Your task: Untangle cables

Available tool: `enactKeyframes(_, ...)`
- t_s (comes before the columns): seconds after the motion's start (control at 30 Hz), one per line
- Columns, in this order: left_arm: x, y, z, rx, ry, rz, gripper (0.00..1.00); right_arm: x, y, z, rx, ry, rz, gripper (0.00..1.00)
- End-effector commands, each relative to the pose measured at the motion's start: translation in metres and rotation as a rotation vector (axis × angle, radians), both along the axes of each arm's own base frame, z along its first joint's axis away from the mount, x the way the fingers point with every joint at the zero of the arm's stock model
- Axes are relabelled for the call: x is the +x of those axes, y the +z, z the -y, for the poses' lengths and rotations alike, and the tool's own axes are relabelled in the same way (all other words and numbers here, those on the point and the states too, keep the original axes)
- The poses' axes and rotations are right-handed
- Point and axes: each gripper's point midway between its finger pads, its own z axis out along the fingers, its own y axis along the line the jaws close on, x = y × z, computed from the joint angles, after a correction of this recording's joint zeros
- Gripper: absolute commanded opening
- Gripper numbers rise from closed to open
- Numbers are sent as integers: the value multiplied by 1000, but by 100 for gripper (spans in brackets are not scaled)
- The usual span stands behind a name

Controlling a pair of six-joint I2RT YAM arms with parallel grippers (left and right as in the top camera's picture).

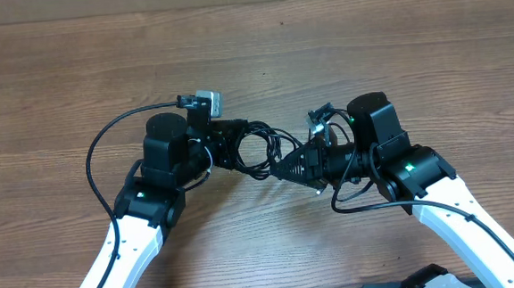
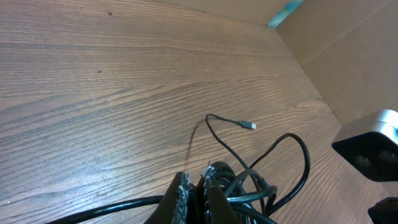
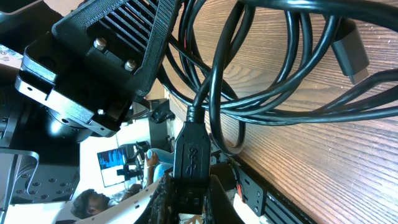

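Observation:
The cables (image 1: 259, 149) hang as one tangled black bundle between my two grippers over the wooden table. My left gripper (image 1: 233, 153) comes in from the left and is shut on several strands of the bundle (image 2: 249, 186); its fingers (image 2: 181, 194) pinch them at the bottom of the left wrist view. One thin strand ends in a small plug (image 2: 249, 126) hanging in the air. My right gripper (image 1: 282, 169) reaches in from the right and is shut on a black USB plug (image 3: 189, 149). Loops of cable (image 3: 267, 74) run from that plug toward the left gripper's body (image 3: 106, 56).
A second flat plug (image 3: 351, 53) hangs at the top right of the right wrist view. Thicker arm cables (image 1: 359, 205) loop beside the left arm (image 1: 97, 154) and under the right arm. The table's far edge meets a cardboard wall (image 2: 348, 37).

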Motion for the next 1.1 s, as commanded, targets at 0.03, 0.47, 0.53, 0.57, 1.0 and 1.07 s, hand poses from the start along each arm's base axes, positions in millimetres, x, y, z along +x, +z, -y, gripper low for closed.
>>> enactKeyframes(0.03, 2, 3, -3, 6, 30, 5, 4, -3, 13, -4, 38, 39, 43, 4)
enactKeyframes(0.47, 0, 11, 19, 24, 49, 65, 4, 6, 6, 0, 1, -78, -76, 4)
enactKeyframes(0.53, -2, 16, 26, -1, 40, 70, 4, 13, -1, 4, -36, -119, -69, 4)
enactKeyframes(0.57, -3, 17, 28, -10, 37, 70, 4, 15, -4, 5, -50, -134, -69, 4)
enactKeyframes(1.0, -34, 25, 58, -155, -153, -36, 4, 52, -34, 12, -154, -264, -27, 4)
enactKeyframes(1.07, -39, 26, 61, -164, -182, -44, 4, 55, -33, 10, -144, -266, -26, 4)
